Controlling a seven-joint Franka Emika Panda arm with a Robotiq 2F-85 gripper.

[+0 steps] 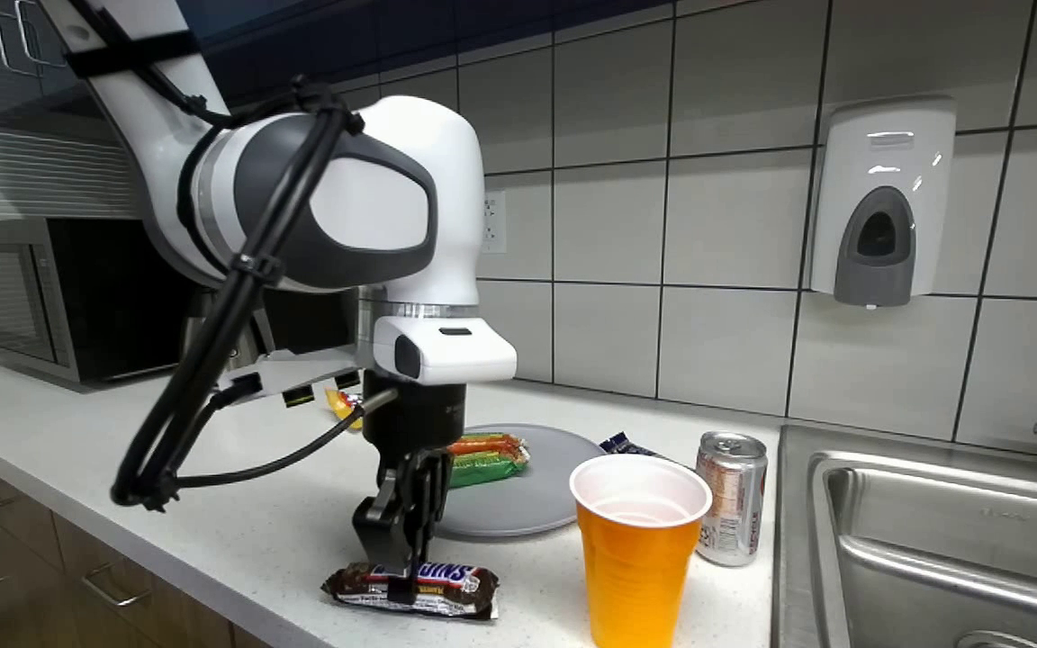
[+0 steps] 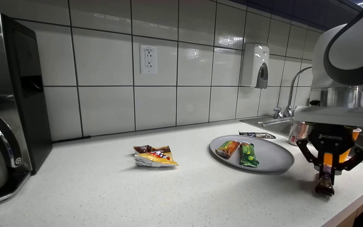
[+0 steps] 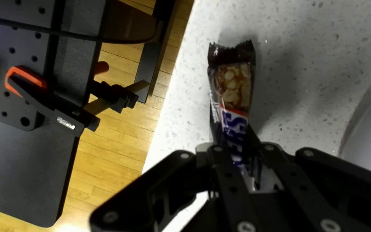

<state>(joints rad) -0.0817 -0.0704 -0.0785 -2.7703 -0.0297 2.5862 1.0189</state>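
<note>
The jaws are grasping the Snickers bar (image 3: 233,96), the grip looking complete, but are apparently not yet lifting it off the desk (image 2: 112,192).

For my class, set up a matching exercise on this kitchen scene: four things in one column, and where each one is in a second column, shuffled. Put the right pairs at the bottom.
Things
1. Brown-wrapped bar
2. Green-wrapped bar
3. Orange cup
4. White-and-gray dispenser

Places
A. Standing next to the silver can
B. Clasped by the gripper
C. Mounted on the tiled wall
D. Lying on the gray plate

Right pairs: 1-B, 2-D, 3-A, 4-C
</note>
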